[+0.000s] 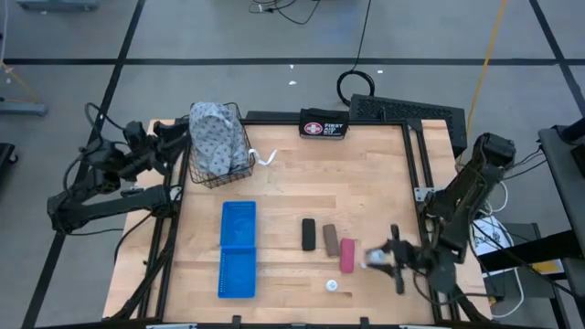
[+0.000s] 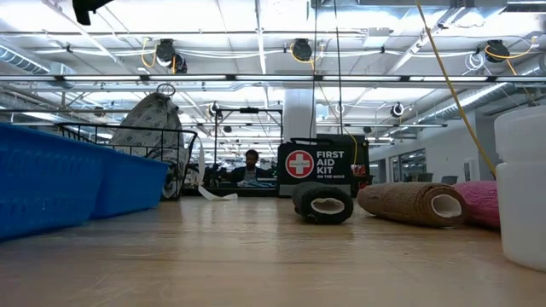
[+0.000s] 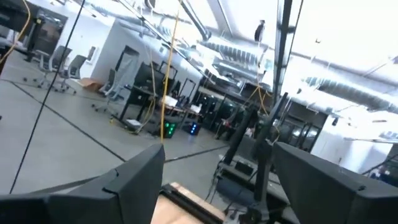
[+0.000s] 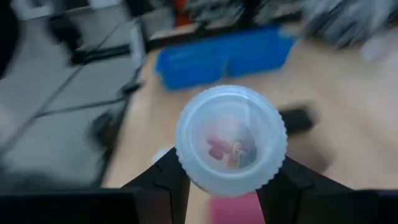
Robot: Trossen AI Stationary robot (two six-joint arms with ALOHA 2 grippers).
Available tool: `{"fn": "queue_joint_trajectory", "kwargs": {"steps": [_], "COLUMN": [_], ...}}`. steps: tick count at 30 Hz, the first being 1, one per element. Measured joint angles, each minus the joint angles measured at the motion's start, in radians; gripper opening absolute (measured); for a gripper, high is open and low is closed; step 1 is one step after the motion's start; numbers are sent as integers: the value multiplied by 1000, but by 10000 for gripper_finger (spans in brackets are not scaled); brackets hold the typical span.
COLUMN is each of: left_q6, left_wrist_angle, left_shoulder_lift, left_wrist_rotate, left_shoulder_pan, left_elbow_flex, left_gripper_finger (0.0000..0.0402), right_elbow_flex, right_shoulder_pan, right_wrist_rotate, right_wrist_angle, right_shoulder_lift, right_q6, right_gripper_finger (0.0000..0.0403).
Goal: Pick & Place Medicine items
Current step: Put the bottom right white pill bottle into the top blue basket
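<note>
My right gripper [image 1: 382, 257] is near the table's near right corner, shut on a small white round bottle [image 4: 231, 140]. Just left of it the pink tube [image 1: 347, 256], the brown oblong [image 1: 329, 239] and the black oblong [image 1: 309, 235] lie on their sides in a row. A second white bottle [image 1: 332, 284] stands near the table's near edge and fills the low view's right side [image 2: 520, 188]. A third bottle does not show. My left gripper [image 3: 217, 199] is open, held off the table's left edge beside the wire basket. My right gripper has the white bottle pinched between its two fingers [image 4: 171, 180], which press on opposite sides of the round ribbed rim [image 4: 186, 171]. The bottle's round end faces the wrist camera, so it lies along the fingers. It is lifted clear of the table.
A long blue tray [image 1: 239, 249] lies left of the items. A wire basket [image 1: 219, 169] with a patterned cloth bag stands at the far left corner. The black first-aid pouch [image 1: 324, 128] stands at the far edge. Bare wood [image 1: 302, 183] lies between them.
</note>
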Motion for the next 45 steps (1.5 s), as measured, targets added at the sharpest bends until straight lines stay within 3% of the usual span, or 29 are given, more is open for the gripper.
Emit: {"fn": "queue_joint_trajectory", "kwargs": {"steps": [4,10,13,17,22,29,39,45], "left_q6": [40,63,97,121,228,334,495,483], "left_wrist_angle": [-40,-87,-53,79,323,490,426,360], "left_shoulder_lift": [3,138,275,508,807,1124,1376,1492], "left_wrist_rotate": [-8,-27,85,247,299,299,148,149], "left_shoulder_pan": [0,0,0,-18,-81,-209,-364,-383], "left_elbow_flex": [0,1,1,1,14,110,343,490], "left_gripper_finger": [308,308,308,308,308,308,308,308], "right_elbow_flex": [0,0,0,0,0,0,0,0], "right_shoulder_pan": [-198,-539,-669,-779,-842,-866,-883,-883], "right_wrist_rotate": [-45,-443,-574,-661,-717,-743,-742,-742], "right_wrist_angle": [55,93,114,143,187,315,349,353], "right_shoulder_lift": [-37,-33,-15,23,99,171,193,193], "right_q6": [-191,-396,-491,-590,-642,-686,-688,-690], "right_gripper_finger": [130,135,136,133,133,133,133,133]}}
